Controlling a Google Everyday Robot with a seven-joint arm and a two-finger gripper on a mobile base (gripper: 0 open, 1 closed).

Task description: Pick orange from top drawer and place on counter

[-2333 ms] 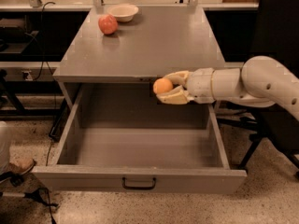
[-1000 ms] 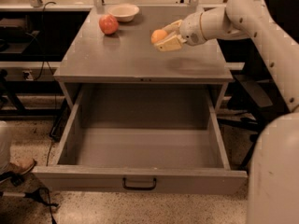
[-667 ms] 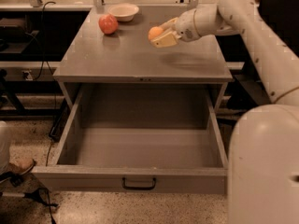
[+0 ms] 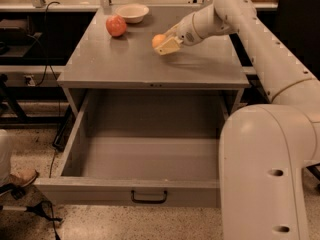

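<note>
the top drawer (image 4: 75, 191) stands pulled out and bare inside, its black handle (image 4: 149, 198) facing the camera, so the fruit that was held over its back part a couple of seconds ago has left it for good; above it the worktop (image 4: 95, 66) now carries the action; at the back left the reddish fruit (image 4: 116, 26) and, just beside it, the pale bowl (image 4: 132, 12) sit where they sat before, untouched; right of them, near the middle of the worktop, is the orange (image 4: 158, 40), which over the last second has slid leftward and a little lower, and now hangs very low over the grey surface, though i cannot tell whether it touches; the gripper (image 4: 167, 45) comes in from the right with its fingers clamped on the orange, and the white arm (image 4: 260, 44) stretches back from it to the right; the lift out of the drawer and the carry look done, so what seems left is setting the orange down, letting go gently enough that it does not roll, and drawing away
</note>
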